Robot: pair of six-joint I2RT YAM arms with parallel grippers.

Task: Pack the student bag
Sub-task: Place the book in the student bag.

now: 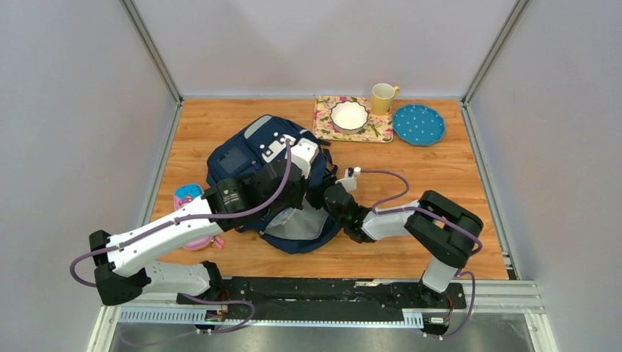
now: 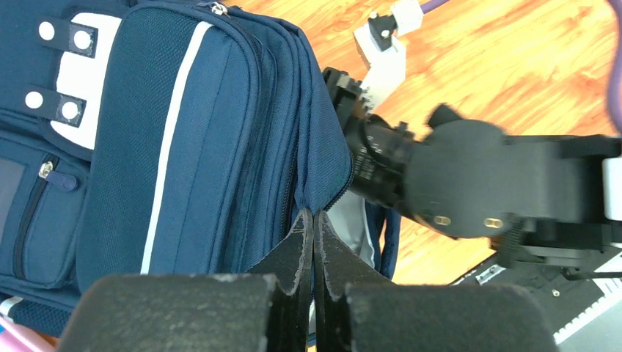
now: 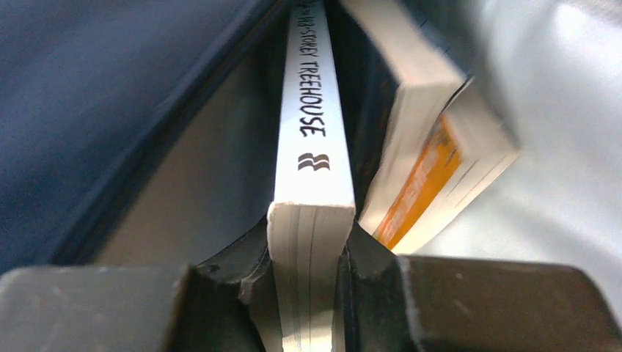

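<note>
The student bag, navy blue with a white dotted patch, lies in the middle of the wooden table with its main compartment unzipped toward the arms. My left gripper is shut on the fabric edge of the bag beside the zipper. My right gripper reaches inside the opening and is shut on a white-spined book lettered "TREEHOUSE". A second book with an orange cover leans next to it against the grey lining. The right gripper's fingertips are hidden inside the bag in the top view.
A pink pencil case lies left of the bag, partly under my left arm. At the back stand a floral mat with a white bowl, a yellow mug and a blue dotted plate. Walls enclose the table.
</note>
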